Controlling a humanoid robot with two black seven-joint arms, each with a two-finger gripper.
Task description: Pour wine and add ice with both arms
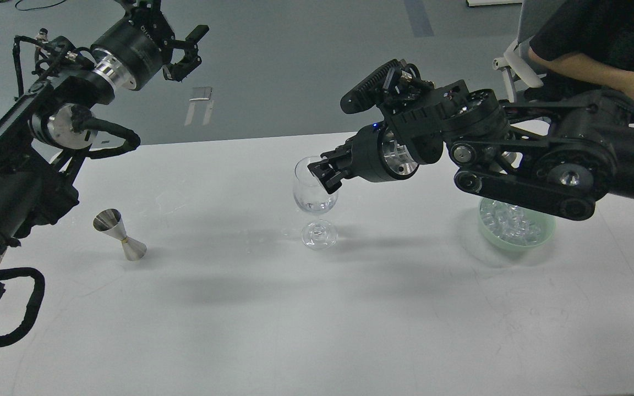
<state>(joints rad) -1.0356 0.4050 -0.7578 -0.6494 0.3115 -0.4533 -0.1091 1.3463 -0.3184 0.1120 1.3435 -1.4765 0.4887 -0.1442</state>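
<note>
A clear stemmed wine glass stands upright mid-table. Something clear glints at the bottom of its bowl; I cannot tell what it is. Wine as such is out of view. My right gripper hangs at the glass's rim on its right side, fingers dark and close together, so its state is unclear. Ice fills a pale green bowl, partly hidden under my right arm. My left gripper is raised high at the far left, open and holding nothing.
A steel jigger stands upright on the table's left side. A person's forearm and a chair are at the far right, behind my right arm. The white table ends at a grey floor beyond.
</note>
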